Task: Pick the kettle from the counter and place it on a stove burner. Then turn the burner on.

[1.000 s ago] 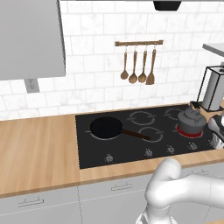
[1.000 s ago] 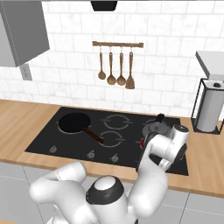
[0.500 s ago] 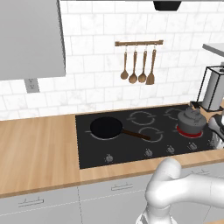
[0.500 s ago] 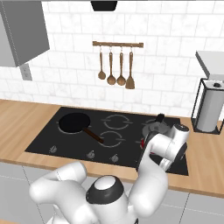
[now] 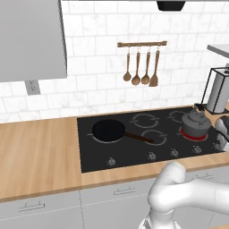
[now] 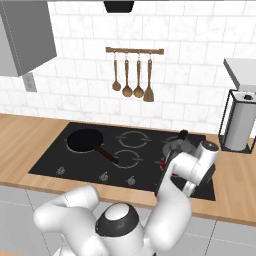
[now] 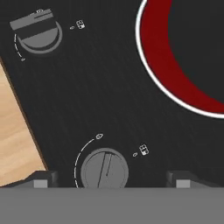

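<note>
Only the arm moved, slightly — kettle (image 5: 195, 124) on glowing stove burner (image 7: 175, 65) — pincer (image 7: 106, 178) straddling knob (image 7: 105, 169)

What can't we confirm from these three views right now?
- Hand: hand view shows just the fingertips, set wide apart on either side of a knob; any contact is cut off by the bottom edge.
- Kettle: the arm covers its lower half in the right base view.
- Burner under the kettle glows red; knob markings too small to read.

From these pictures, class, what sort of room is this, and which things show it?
A kitchen, rendered. A black cooktop set in a wood counter holds a kettle on a glowing red burner and a frying pan; wooden utensils hang on the tiled wall.
</note>
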Available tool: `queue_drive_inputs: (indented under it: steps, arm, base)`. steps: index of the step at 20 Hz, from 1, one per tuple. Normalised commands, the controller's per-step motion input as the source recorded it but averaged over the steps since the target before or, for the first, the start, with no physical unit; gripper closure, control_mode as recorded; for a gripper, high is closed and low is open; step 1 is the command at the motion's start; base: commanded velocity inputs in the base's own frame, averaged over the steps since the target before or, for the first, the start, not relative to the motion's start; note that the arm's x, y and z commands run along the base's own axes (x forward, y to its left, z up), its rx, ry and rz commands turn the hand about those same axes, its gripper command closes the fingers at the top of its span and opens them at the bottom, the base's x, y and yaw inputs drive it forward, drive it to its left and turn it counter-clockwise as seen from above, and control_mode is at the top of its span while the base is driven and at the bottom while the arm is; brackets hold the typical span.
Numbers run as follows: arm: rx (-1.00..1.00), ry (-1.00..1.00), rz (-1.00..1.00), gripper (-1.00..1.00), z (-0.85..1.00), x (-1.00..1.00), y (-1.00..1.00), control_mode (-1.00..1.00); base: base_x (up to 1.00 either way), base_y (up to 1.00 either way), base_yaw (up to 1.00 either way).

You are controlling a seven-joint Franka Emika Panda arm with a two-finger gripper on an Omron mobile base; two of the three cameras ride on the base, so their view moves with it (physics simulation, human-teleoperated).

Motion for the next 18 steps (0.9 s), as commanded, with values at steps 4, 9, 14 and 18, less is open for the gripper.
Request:
queue_drive_inputs:
  steps: [4,9,14,18]
  arm:
    - [-0.01,-0.17,0.02,-1.0,0.44,0.0,0.0,-1.0]
    - [-0.02,-0.16,0.0,-1.0,0.41,-0.1,0.0,-1.0]
    - [-0.02,-0.06,0.0,-1.0,0.22,-0.34,0.02,-1.0]
    - [-0.05,-0.03,0.0,-1.0,0.08,-0.54,0.09,-1.0]
  base:
    - [0.0,0.0,0.0]
    - [0.0,0.0,0.0]
    - [0.0,0.0,0.0]
    - [0.0,0.0,0.0]
